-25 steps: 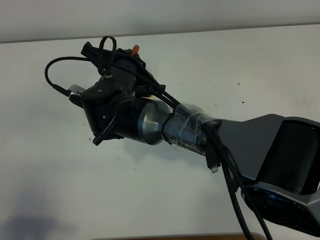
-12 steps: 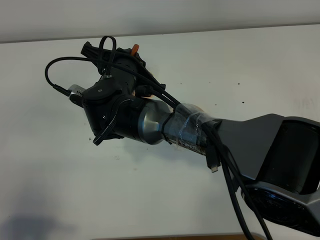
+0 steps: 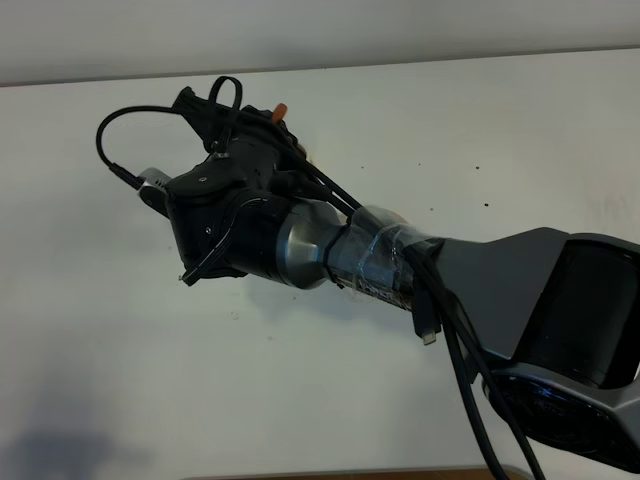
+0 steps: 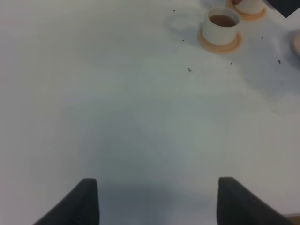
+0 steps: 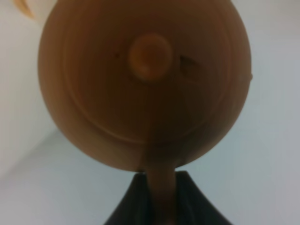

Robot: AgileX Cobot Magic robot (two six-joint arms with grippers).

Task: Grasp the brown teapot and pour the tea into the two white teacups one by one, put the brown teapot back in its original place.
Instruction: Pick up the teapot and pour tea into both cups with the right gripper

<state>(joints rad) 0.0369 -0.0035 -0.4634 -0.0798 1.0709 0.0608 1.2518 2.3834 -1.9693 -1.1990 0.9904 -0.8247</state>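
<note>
The brown teapot [image 5: 145, 79] fills the right wrist view, seen from above with its lid knob [image 5: 150, 55] in the middle. My right gripper [image 5: 161, 185] is shut on the teapot's straight handle. In the exterior high view my right gripper [image 3: 240, 125] reaches across to the upper left, and the arm hides the teapot and the cups. In the left wrist view a white teacup [image 4: 222, 26] holding tea stands on an orange-tan coaster [image 4: 219, 43]. A second white teacup [image 4: 248, 5] stands beside it at the frame edge. My left gripper [image 4: 159, 201] is open and empty over bare table.
The right arm [image 3: 480, 290] with its cables crosses the white table [image 3: 120, 380] from the lower right. A sliver of a pale beige saucer [image 4: 297, 44] shows at the edge of the left wrist view. The table's far edge meets a wall [image 3: 400, 30].
My right gripper's wrist has turned and shifted slightly to the right with the teapot. The rest of the arm has stayed in place.
</note>
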